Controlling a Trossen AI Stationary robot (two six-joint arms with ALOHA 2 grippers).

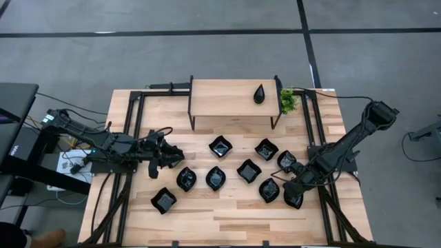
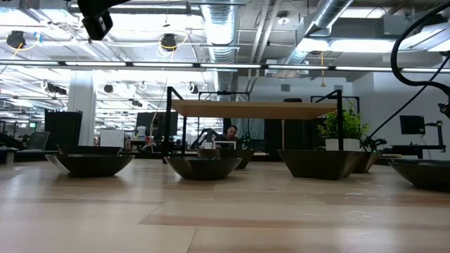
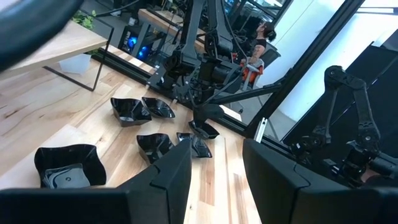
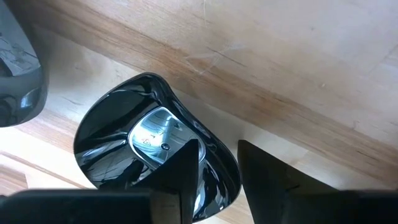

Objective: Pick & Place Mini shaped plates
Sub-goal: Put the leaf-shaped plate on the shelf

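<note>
done: one plate [image 1: 259,94] on shelf [image 1: 227,96] | left: nine plates on table [image 1: 227,217] | right gripper [image 1: 293,195]: fingers astride a plate [image 4: 149,146] rim, not closed | left gripper [image 1: 173,156]: open, empty

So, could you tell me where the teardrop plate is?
High view: the teardrop plate sits on the raised wooden shelf, toward its right end, beside the small green plant.

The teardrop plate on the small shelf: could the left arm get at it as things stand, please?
Probably yes. The teardrop plate lies alone on the open-topped shelf, nothing above it, though the left gripper is raised to the left of the table's plates and would have to reach across.
</note>
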